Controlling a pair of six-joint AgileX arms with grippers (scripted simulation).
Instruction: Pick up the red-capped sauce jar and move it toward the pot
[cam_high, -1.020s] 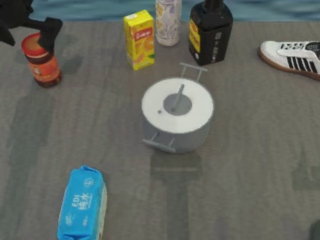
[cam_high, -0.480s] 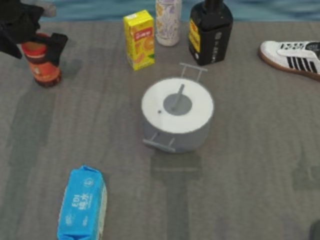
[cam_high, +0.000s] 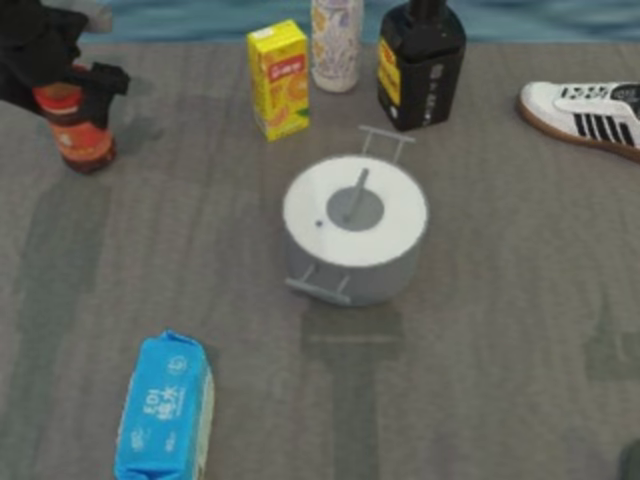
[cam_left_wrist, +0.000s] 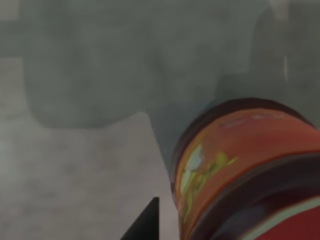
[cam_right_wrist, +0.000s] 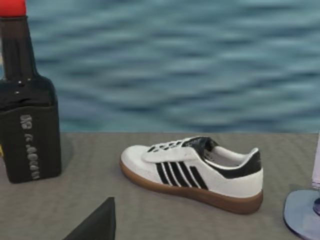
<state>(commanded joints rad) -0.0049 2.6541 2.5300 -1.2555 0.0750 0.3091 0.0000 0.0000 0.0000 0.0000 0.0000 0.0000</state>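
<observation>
The red-capped sauce jar (cam_high: 80, 135) stands at the table's far left, close to the back edge. My left gripper (cam_high: 62, 85) comes down over its red cap, one black finger on each side, shut on the jar. In the left wrist view the jar (cam_left_wrist: 245, 165) fills the near corner, orange label showing, with one dark fingertip (cam_left_wrist: 147, 225) just beside it. The light-grey pot (cam_high: 355, 235) with white lid and grey knob sits mid-table, well to the right of the jar. My right arm (cam_high: 630, 462) is parked at the front right corner; one fingertip (cam_right_wrist: 102, 222) shows, holding nothing.
A yellow carton (cam_high: 278, 78), a pale bottle (cam_high: 336, 40) and a tall black bottle (cam_high: 420, 65) line the back edge behind the pot. A white striped shoe (cam_high: 585, 112) lies at the back right. A blue wipes pack (cam_high: 165, 410) lies front left.
The left gripper has dropped over the jar's cap and its fingers have drawn in against it. The jar has shifted slightly to the left. The right arm has stayed still.
</observation>
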